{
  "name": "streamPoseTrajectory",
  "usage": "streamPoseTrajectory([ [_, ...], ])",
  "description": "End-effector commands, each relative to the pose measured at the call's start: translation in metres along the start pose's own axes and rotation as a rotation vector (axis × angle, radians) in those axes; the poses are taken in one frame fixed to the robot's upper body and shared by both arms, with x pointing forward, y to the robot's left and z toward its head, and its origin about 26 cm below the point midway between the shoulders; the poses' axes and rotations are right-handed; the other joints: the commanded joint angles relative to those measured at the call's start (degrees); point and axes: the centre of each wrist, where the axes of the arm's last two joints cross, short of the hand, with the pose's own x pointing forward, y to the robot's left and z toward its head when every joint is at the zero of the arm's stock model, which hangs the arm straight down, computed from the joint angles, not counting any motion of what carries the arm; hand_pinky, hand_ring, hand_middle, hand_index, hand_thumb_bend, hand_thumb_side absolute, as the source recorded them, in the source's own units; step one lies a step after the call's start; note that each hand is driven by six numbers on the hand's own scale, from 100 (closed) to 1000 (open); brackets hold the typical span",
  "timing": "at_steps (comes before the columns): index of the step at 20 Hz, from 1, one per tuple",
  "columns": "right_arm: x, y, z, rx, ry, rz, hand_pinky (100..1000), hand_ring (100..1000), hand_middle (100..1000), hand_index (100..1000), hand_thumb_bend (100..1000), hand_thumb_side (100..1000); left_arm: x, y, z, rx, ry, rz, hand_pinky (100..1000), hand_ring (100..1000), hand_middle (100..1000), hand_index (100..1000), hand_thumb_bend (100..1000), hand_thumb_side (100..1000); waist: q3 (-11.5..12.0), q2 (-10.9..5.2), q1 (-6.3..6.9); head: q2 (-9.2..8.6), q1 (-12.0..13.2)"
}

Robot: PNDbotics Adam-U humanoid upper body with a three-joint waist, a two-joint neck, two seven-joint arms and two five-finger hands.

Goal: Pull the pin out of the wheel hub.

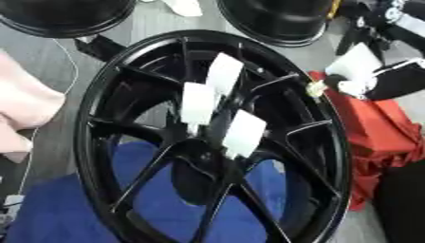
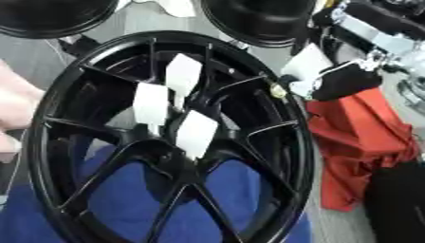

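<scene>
Wheel hub [image 1: 212, 137] fills centre of frame, tilted, rim running from top centre to bottom edge. Three white blocks [image 1: 222, 72] cluster at the hub's middle, over the spokes: one uppermost, one lower left of it, one lower right. Cloth [image 1: 58, 213] lies under the hub, showing through the lower spokes and at lower left. Second cloth [image 2: 357, 142] lies right of the hub, against its rim. Right hand [image 2: 332, 78] enters from upper right, touching the hub's upper right rim. Two more rims sit behind: one at upper left [image 1: 66, 16], one at top centre [image 1: 278, 21]. Pale fabric [image 1: 25, 114] at left edge.
</scene>
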Motion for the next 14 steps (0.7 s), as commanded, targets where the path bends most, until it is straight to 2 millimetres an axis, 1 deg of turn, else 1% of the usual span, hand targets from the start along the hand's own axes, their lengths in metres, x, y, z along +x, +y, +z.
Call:
streamPoseTrajectory([
  [1, -0.025, -0.026, 0.008, -0.235, 0.099, 0.003, 431, 283, 274, 568, 202, 100, 0.006, 0.004, -0.003, 0.018, -0.030, -0.004, 905, 605, 521, 641, 100, 640, -0.46, -0.42, 0.63, -1.36, 0.87],
  [2, -0.040, -0.027, 0.011, -0.307, 0.167, -0.012, 414, 283, 288, 567, 202, 100, 0.006, 0.004, -0.003, 0.022, -0.032, -0.006, 905, 605, 521, 641, 100, 640, -0.64, -0.16, 0.75, -1.40, 1.11],
  [3, -0.058, -0.028, 0.015, -0.380, 0.248, -0.023, 418, 288, 289, 569, 203, 100, 0.006, 0.005, -0.003, 0.027, -0.035, -0.009, 905, 605, 521, 641, 100, 640, -0.83, 0.08, 0.89, -1.41, 1.38],
  [5, -0.098, -0.032, 0.024, -0.519, 0.429, -0.042, 440, 309, 314, 583, 223, 100, 0.007, 0.006, -0.003, 0.037, -0.040, -0.015, 905, 605, 520, 641, 100, 640, -1.10, 0.53, 1.08, -1.38, 1.80],
  [6, -0.117, -0.034, 0.029, -0.573, 0.514, -0.046, 459, 333, 347, 606, 241, 100, 0.007, 0.007, -0.004, 0.041, -0.042, -0.016, 905, 605, 520, 641, 100, 640, -1.18, 0.72, 1.16, -1.38, 1.94],
  [7, -0.133, -0.035, 0.034, -0.602, 0.585, -0.049, 499, 390, 417, 651, 287, 100, 0.007, 0.007, -0.004, 0.043, -0.044, -0.017, 905, 605, 520, 641, 100, 640, -1.23, 0.88, 1.23, -1.39, 2.05],
  [8, -0.147, -0.035, 0.039, -0.610, 0.645, -0.048, 551, 469, 508, 709, 330, 100, 0.007, 0.007, -0.003, 0.045, -0.044, -0.018, 905, 605, 520, 641, 100, 641, -1.27, 1.02, 1.32, -1.42, 2.14],
  [9, -0.159, -0.035, 0.044, -0.605, 0.695, -0.048, 574, 506, 557, 734, 347, 100, 0.007, 0.007, -0.003, 0.046, -0.044, -0.020, 905, 605, 520, 640, 100, 640, -1.31, 1.15, 1.42, -1.45, 2.23],
  [10, -0.169, -0.036, 0.048, -0.591, 0.732, -0.052, 618, 574, 644, 779, 370, 100, 0.007, 0.007, -0.004, 0.047, -0.046, -0.021, 904, 605, 520, 641, 100, 640, -1.34, 1.28, 1.51, -1.46, 2.28],
  [11, -0.177, -0.037, 0.051, -0.570, 0.758, -0.057, 646, 617, 700, 799, 384, 100, 0.007, 0.007, -0.004, 0.047, -0.047, -0.021, 904, 605, 520, 640, 100, 640, -1.38, 1.39, 1.60, -1.44, 2.31],
  [12, -0.182, -0.038, 0.053, -0.551, 0.775, -0.062, 693, 698, 775, 825, 384, 100, 0.007, 0.007, -0.004, 0.047, -0.049, -0.021, 904, 605, 520, 640, 100, 640, -1.41, 1.48, 1.68, -1.39, 2.31],
  [13, -0.186, -0.040, 0.054, -0.536, 0.787, -0.066, 714, 753, 839, 837, 354, 100, 0.007, 0.007, -0.004, 0.046, -0.050, -0.021, 904, 605, 520, 640, 100, 640, -1.42, 1.58, 1.76, -1.36, 2.31],
  [14, -0.188, -0.042, 0.055, -0.529, 0.794, -0.071, 717, 764, 856, 839, 361, 100, 0.007, 0.007, -0.004, 0.045, -0.051, -0.022, 904, 605, 520, 640, 100, 640, -1.43, 1.67, 1.83, -1.37, 2.29],
])
